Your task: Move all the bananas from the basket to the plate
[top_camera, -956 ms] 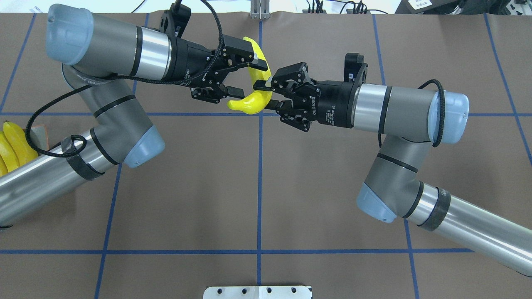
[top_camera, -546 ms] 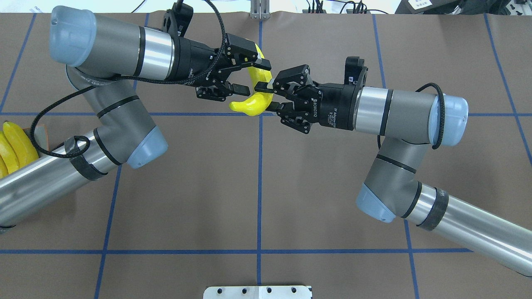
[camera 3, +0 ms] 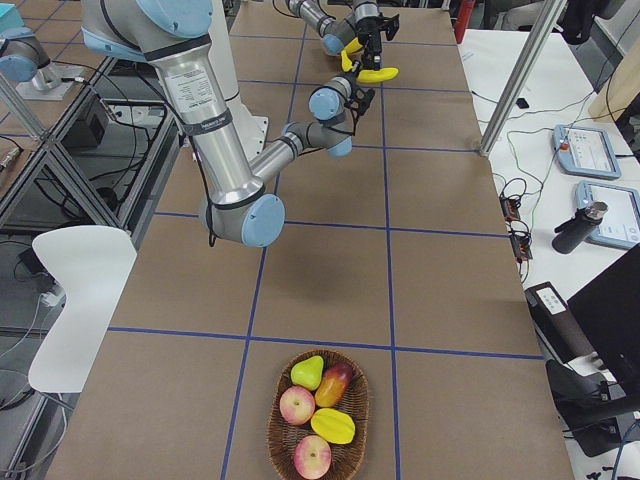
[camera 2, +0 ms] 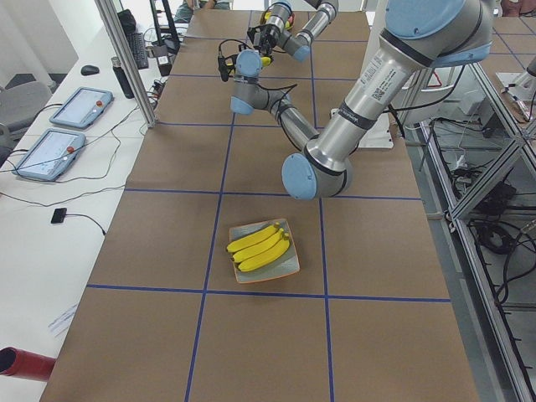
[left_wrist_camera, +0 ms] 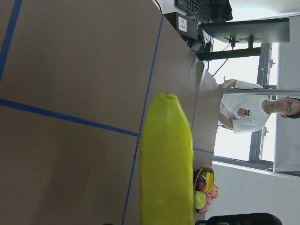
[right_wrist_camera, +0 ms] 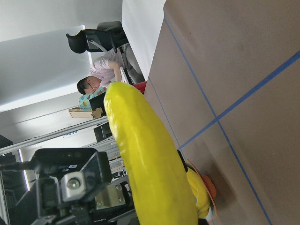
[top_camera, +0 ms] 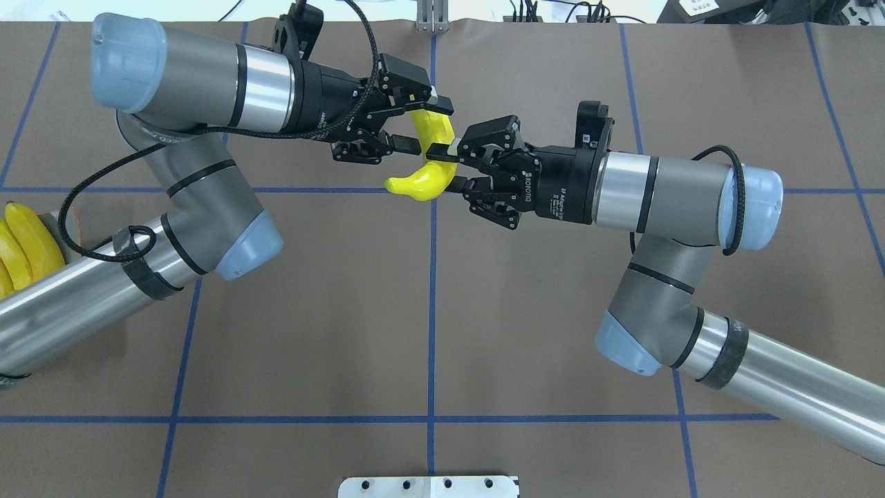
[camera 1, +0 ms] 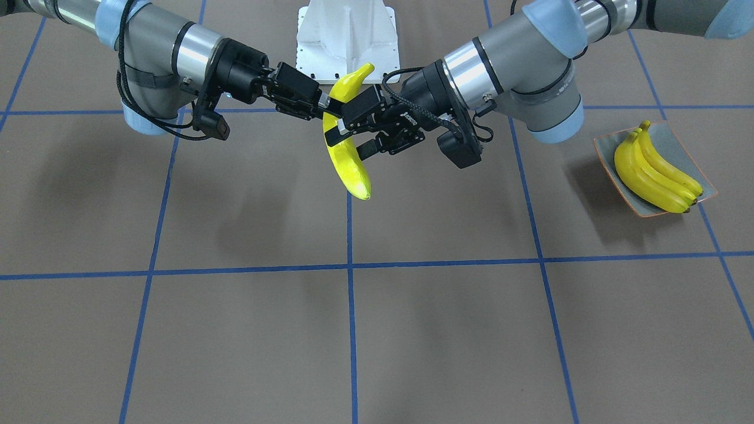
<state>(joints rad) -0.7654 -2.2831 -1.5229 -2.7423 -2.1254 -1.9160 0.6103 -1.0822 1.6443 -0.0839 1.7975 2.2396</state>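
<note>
We see the right two-finger gripper clamped on one glossy yellow curved banana (top_camera: 418, 185), mid-air at upper centre of the overhead view. The left gripper (top_camera: 425, 126) is still closing around it higher in frame, the right gripper (top_camera: 448, 168) grips lower. Other yellow bananas (camera 1: 651, 171) lie on the squarish grey-green orange-rimmed plate (camera 1: 680, 144), at the front view's right edge.

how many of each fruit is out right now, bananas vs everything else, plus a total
bananas: 4 (3 on the plate, 1 held banana in the air)
other fruit in the basket: 5
total: 9
</note>
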